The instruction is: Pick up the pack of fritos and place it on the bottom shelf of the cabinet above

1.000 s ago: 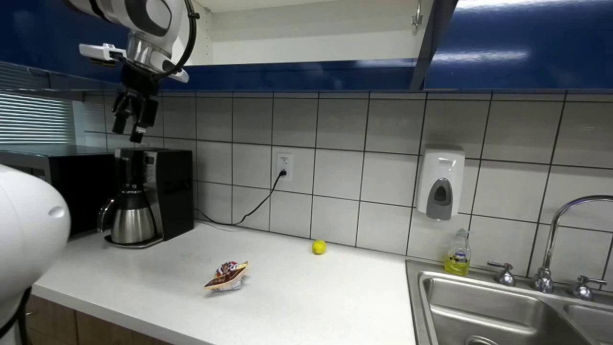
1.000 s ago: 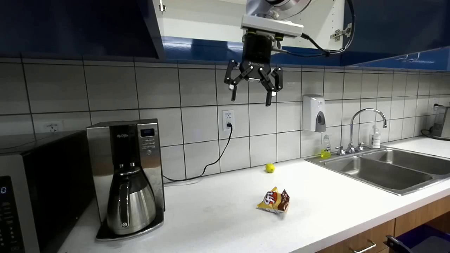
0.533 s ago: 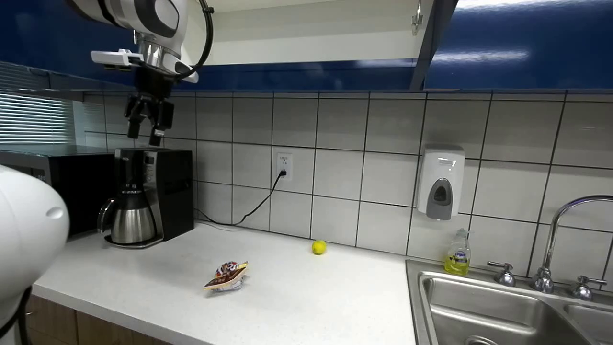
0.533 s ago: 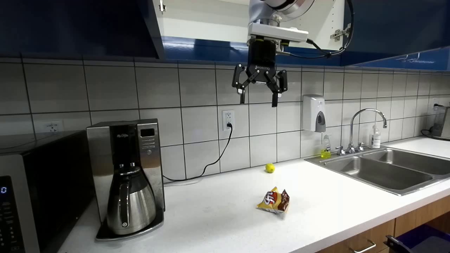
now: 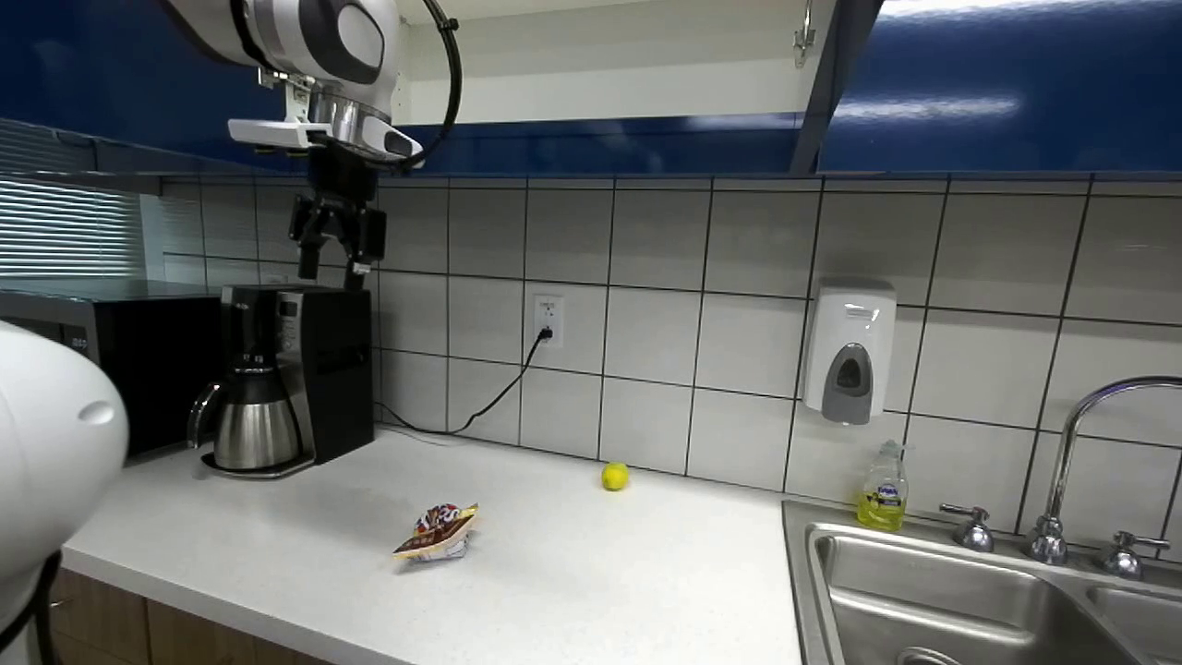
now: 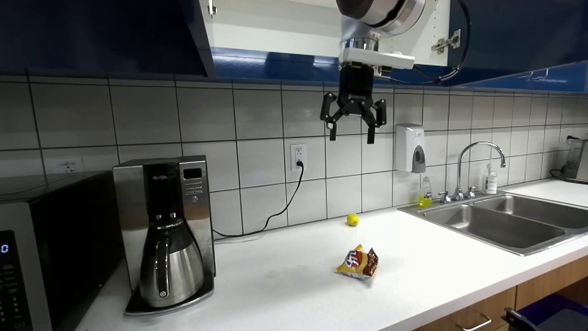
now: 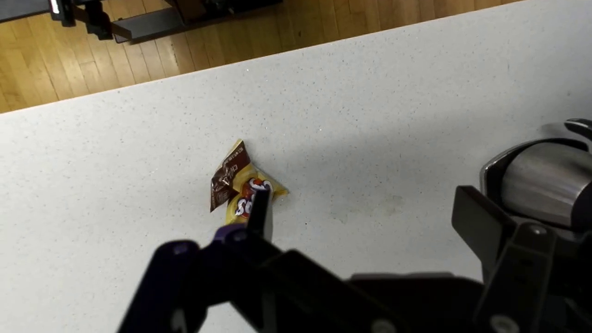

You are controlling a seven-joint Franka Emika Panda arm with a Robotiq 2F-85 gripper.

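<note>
A tiled wall (image 6: pixel 202 115) stands behind the claw (image 6: pixel 352 139) in both exterior views. The white table (image 5: pixel 591 573) runs along that wall, well below the claw. The blue cabinet (image 5: pixel 591 148) is open, its pale inside showing higher than the tips of the claw. The arm (image 5: pixel 314 42) reaches down to the claw from above, passing in front of the cabinet.

Well apart from the claw, to one side and lower, is the double steel sink (image 5: pixel 809 591). On the opposite side, also lower than the claw, sit the microwave (image 6: pixel 69 230) and, nearer to the claw, the coffee maker (image 6: pixel 197 216). Its steel carafe (image 6: pixel 181 276) shows in the wrist view too, partly behind the claw.

The claw itself points downward, its two fingers (image 6: pixel 370 133) spread well apart.

On the sink side of the claw, a soap dispenser (image 5: pixel 850 351) is mounted on the wall, with a dish-soap bottle (image 5: pixel 884 503) beneath it.

The pack of Fritos (image 6: pixel 358 263) lies on the table, well below the claw and apart from it; in the wrist view one finger hides part of it. A yellow lemon-like item (image 5: pixel 615 477) rests on the table near the wall, also lower than the claw.
</note>
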